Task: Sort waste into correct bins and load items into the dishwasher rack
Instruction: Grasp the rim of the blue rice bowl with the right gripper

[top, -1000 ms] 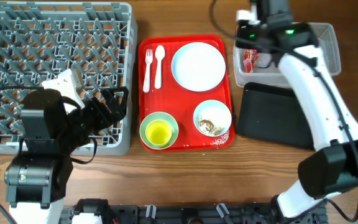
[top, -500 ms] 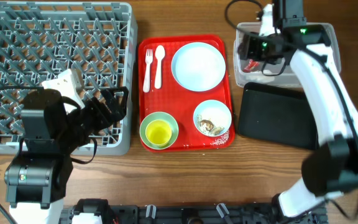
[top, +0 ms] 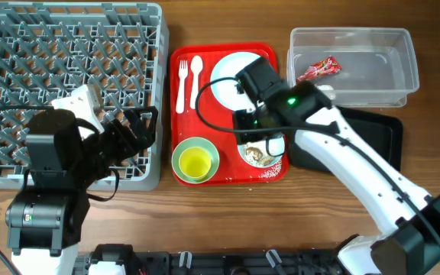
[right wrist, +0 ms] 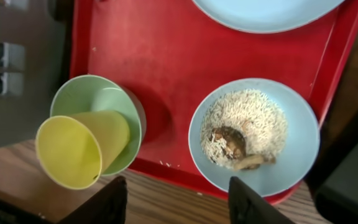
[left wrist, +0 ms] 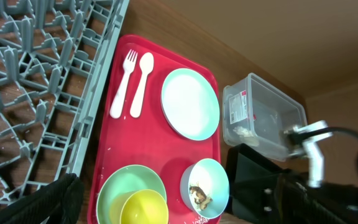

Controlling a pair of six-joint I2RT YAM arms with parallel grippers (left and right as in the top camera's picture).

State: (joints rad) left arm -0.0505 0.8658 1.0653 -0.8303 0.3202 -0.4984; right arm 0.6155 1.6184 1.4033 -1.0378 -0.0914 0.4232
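The red wrapper (top: 317, 69) lies in the clear tub (top: 403, 76), and the black tray (top: 373, 141) sits in front of it. My right gripper (top: 255, 126) is open and empty, hovering over the pale-blue bowl (right wrist: 253, 134) of rice crumbs and brown bits (right wrist: 238, 140). The yellow cup (right wrist: 73, 149) stands upright in the light-green bowl (right wrist: 86, 99). The pale-blue plate (top: 228, 72), white fork (top: 182, 84) and spoon (top: 195, 80) lie on the red serving tray (top: 228, 179). My left gripper (top: 140, 130) is open and empty at the grey rack's (top: 67, 46) front right edge.
The red serving tray stands between the rack and the two bins. A few rice crumbs lie on its front rim and on the wood (right wrist: 166, 165). Bare wooden table runs along the front edge (top: 228, 221).
My right arm has moved from the clear tub down and left to above the pale-blue bowl. The red wrapper stays behind in the tub. The left arm has not moved.
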